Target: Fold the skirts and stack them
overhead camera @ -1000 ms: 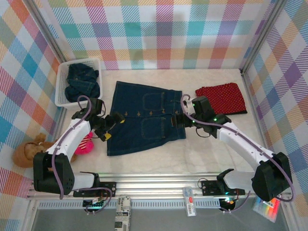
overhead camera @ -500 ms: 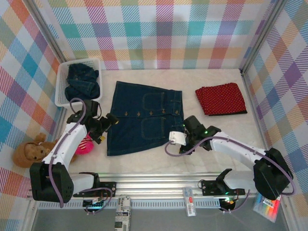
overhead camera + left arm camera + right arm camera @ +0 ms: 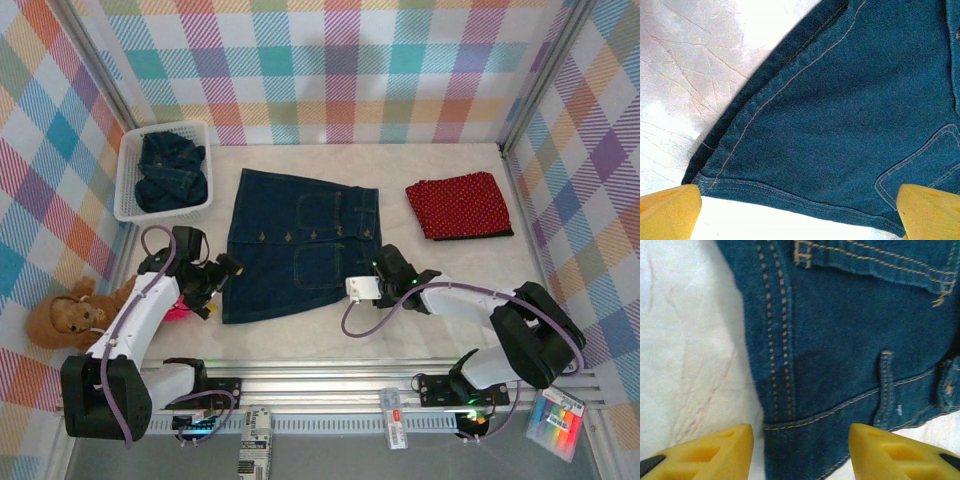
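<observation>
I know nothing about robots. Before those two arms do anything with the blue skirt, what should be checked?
1. Denim skirt spread flat on the table: ok.
2. Left gripper open, jaws either side of the hem at the near left corner: ok.
3. Right gripper at the near right corner, jaws apart with cloth between them: ok.
4. Both grippers low enough to catch the cloth: cannot tell.
5. Cloth pinched and ready to lift: not ok, neither gripper has closed on it.
6. Red skirt folded and lying apart from the denim skirt: ok.
</observation>
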Controlling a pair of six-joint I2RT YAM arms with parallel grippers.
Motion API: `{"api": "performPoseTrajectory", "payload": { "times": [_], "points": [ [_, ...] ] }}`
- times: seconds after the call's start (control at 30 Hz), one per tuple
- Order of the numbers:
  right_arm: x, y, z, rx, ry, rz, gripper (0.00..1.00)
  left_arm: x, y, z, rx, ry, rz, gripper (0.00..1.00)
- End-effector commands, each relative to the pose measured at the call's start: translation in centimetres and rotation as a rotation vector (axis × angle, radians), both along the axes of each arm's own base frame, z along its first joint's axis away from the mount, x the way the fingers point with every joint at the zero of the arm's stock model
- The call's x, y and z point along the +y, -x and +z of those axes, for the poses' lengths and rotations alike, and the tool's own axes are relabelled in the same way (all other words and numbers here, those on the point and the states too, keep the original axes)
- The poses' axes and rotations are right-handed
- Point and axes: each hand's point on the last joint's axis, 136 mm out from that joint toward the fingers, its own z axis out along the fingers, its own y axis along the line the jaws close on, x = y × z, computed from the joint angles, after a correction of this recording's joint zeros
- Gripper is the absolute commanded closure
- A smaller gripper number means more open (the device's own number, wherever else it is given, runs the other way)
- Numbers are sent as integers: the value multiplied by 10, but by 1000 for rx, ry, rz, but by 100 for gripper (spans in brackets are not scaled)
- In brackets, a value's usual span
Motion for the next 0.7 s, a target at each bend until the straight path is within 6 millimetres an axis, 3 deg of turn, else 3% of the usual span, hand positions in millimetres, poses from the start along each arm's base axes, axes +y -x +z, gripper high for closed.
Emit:
{"api": "performPoseTrajectory", "payload": {
  "times": [0.0,0.13,0.33,0.4,0.6,0.67],
  "points": [
    [4,-4,2,-37,11,49,47,2,15,-10,54,11,38,2],
    [-2,3,-13,-11,48,66,47,-7,26,-21,88,86,80,7],
    [-11,-6,-23,-46,117,47,55,-9,41,-35,129,105,118,7],
    [-10,-10,-17,-74,113,45,62,-13,41,-37,130,119,122,8],
    [-5,-6,0,-75,74,69,96,-19,39,-45,116,113,128,15],
    [-4,0,1,-39,68,72,100,-16,38,-46,110,94,135,18]
  ]
}}
